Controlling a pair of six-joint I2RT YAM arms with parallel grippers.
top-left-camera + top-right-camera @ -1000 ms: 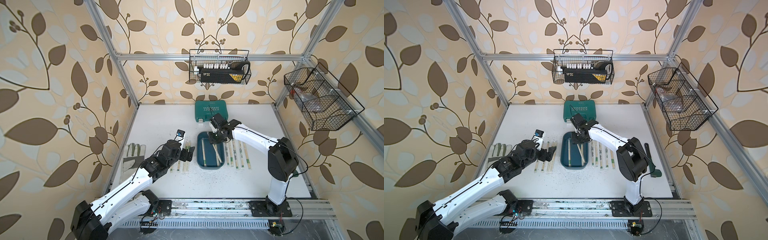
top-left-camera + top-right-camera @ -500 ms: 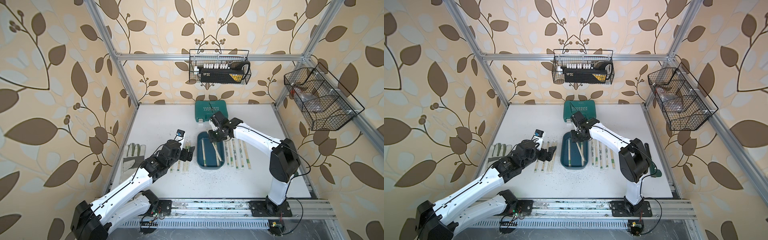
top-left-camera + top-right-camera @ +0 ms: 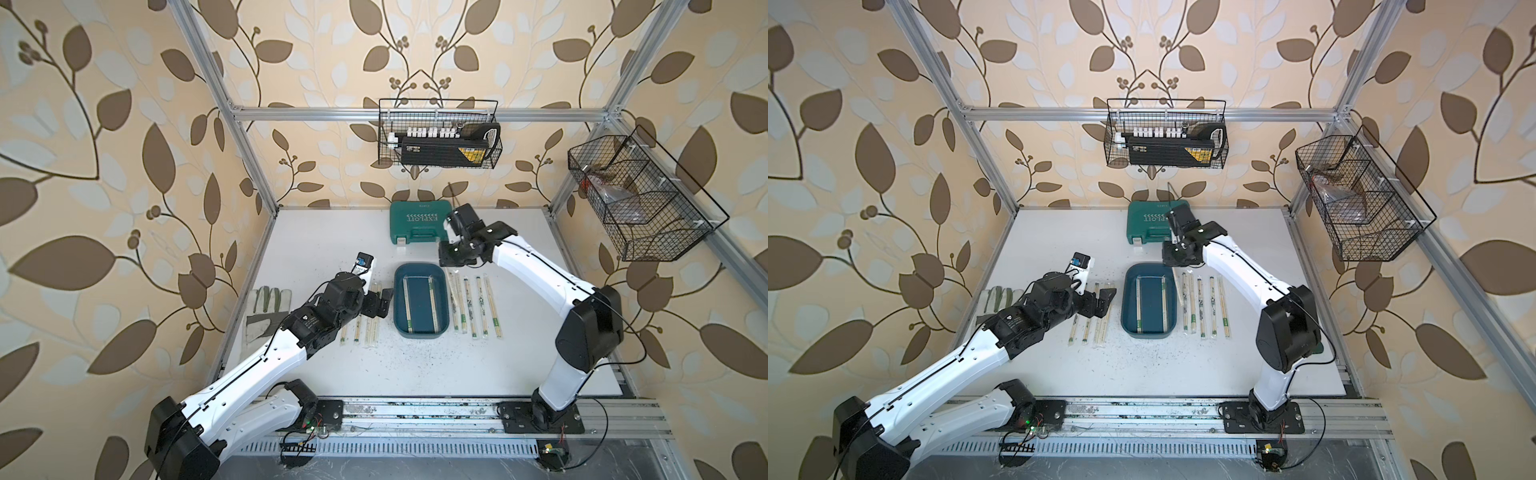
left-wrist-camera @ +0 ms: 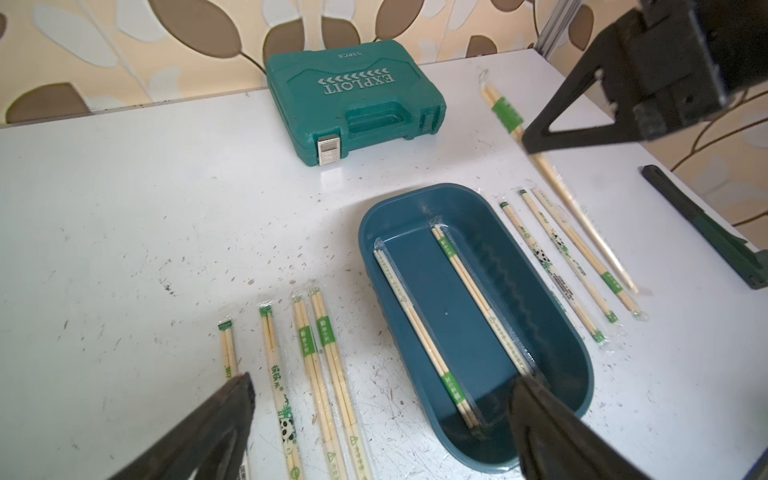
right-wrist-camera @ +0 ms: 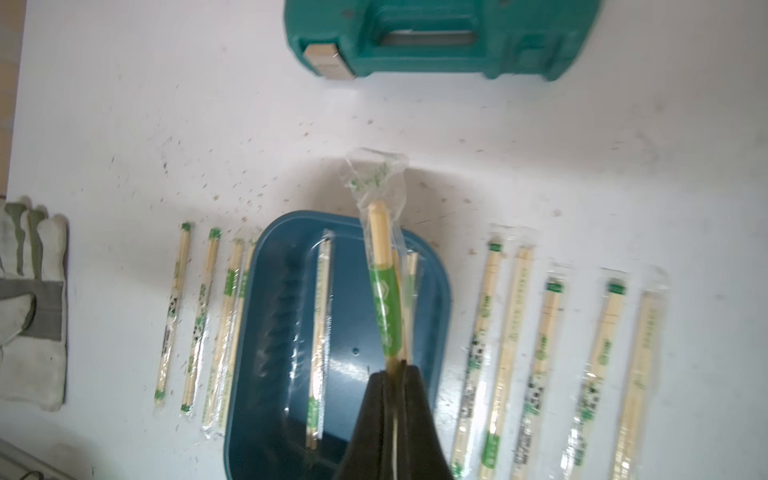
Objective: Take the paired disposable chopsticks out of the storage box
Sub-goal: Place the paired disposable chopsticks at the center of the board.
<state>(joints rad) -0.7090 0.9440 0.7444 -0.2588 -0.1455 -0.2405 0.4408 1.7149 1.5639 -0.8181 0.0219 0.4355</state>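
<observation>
Teal storage box (image 3: 422,335); two wrapped chopstick pairs (image 3: 432,303) inside, others alongside

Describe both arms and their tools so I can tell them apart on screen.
Both arms look alike: the left arm and right arm have glossy white shells, bulky black joints and a thin black cable running along each. The left tool and right tool are black, with tapered triangular fingers. A small white camera mount sits on the left wrist.

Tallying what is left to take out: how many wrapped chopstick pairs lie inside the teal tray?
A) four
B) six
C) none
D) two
D: two wrapped pairs lie on the floor of the storage box, one along each long wall; the right gripper is shut on another pair.
</observation>
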